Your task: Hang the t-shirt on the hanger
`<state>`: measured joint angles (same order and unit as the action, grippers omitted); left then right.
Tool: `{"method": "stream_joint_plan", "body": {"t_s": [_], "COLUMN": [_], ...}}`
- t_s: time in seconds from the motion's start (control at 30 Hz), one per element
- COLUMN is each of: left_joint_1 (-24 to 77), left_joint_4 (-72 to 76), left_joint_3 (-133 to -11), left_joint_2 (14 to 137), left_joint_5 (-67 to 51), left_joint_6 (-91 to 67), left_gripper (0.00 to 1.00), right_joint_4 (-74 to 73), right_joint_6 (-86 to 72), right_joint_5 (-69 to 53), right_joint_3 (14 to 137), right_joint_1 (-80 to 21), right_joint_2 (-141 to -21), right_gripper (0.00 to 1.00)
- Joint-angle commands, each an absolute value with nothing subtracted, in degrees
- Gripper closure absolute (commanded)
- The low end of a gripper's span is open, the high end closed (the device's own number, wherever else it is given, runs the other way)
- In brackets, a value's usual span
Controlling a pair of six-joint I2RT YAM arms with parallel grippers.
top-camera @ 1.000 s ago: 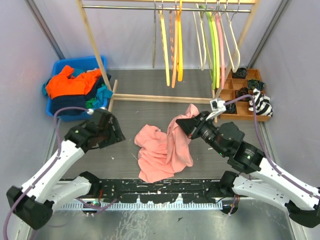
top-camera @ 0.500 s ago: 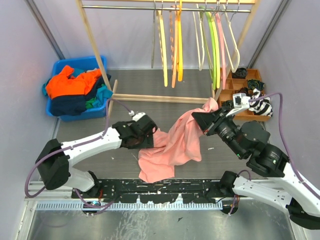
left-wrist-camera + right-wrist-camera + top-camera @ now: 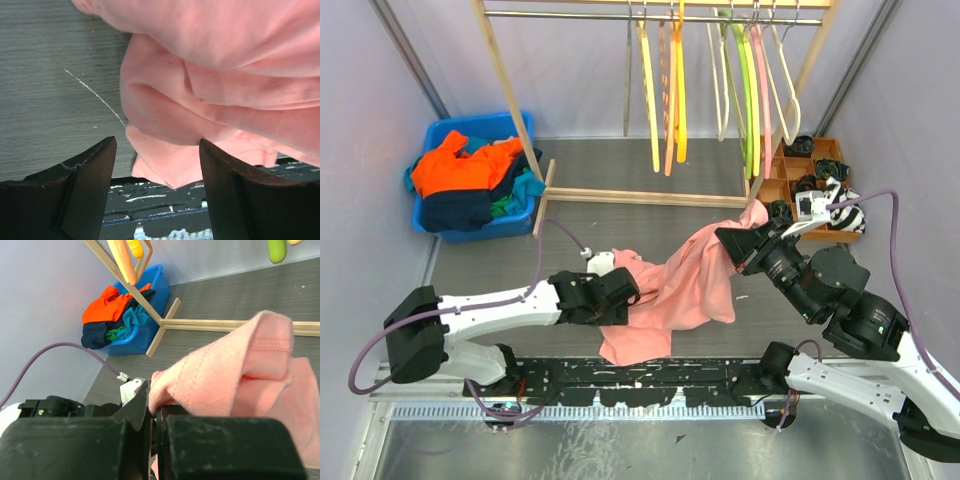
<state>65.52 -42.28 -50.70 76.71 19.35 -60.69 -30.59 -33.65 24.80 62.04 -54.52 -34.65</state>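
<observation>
From the top camera, I saw the t-shirt [image 3: 685, 285] strung out across the grey bench [image 3: 620, 170]. One end was lifted in the right hand [image 3: 740, 245], and the rest trailed down to a crumpled heap at the near edge. The right hand was pressed together on a fold of the pink cloth and held it off the surface. The left hand [image 3: 620, 290] lay low at the heap's left side, against the cloth, and I couldn't read its fingers from up there. The hanger [image 3: 794, 98] hung on the rail [image 3: 570, 14] at the back, at the right end of the coloured row, well apart from the shirt. A blue bin [image 3: 470, 215] of clothes sat at back left.

On the left wrist camera, the hand [image 3: 157, 185] was spread wide. Its two dark fingers [image 3: 90, 175] stood either side of a rounded fold of the t-shirt [image 3: 215, 90], and I saw nothing pinched between them. Bare bench [image 3: 50, 75] lay to the left of the cloth.

On the right wrist camera, the hand [image 3: 155, 412] was closed tight on the t-shirt [image 3: 235, 370]. A stitched hem bunched up just beyond the fingertips. The blue bin [image 3: 147, 295] showed further off, past the rack's wooden leg [image 3: 135, 290].
</observation>
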Motion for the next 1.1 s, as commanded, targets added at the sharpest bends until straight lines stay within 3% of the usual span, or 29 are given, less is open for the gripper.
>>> {"method": "stream_joint_plan", "body": {"t_s": [0.0,0.1,0.27,0.3,0.47,0.67,1.07], "left_joint_1": [67.0,67.2,67.3,67.4,67.7,65.4,62.6], "left_joint_4": [-39.2,-35.4,-36.3,-38.5,-52.0,-67.0,-77.0], "left_joint_3": [-47.9,-46.8,-48.8,-49.6,-54.4,-70.2,-111.0], "left_joint_2": [80.1,83.7,85.2,84.0,69.5,57.5,63.1], "left_joint_5": [21.1,21.5,22.4,22.9,29.9,37.1,45.1], "left_joint_6": [-64.4,-65.0,-64.6,-64.5,-64.0,-59.7,-45.6], "left_gripper": [0.25,0.29,0.90,0.98,1.00,0.98,1.00], "right_joint_4": [-27.9,-28.4,-29.4,-29.7,-30.6,-30.3,-26.5], "right_joint_6": [-32.7,-32.9,-33.3,-33.3,-33.5,-33.2,-33.8], "right_joint_5": [26.1,25.8,25.6,25.7,26.2,26.7,21.8], "right_joint_3": [64.8,65.0,64.9,64.9,64.2,64.0,62.3], "right_joint_1": [-54.4,-54.4,-54.4,-54.4,-54.4,-54.4,-54.4], "right_joint_2": [-34.6,-34.6,-34.0,-33.9,-33.2,-34.9,-43.9], "right_gripper": [0.99,0.99,0.99,0.99,0.99,0.99,0.99]}}
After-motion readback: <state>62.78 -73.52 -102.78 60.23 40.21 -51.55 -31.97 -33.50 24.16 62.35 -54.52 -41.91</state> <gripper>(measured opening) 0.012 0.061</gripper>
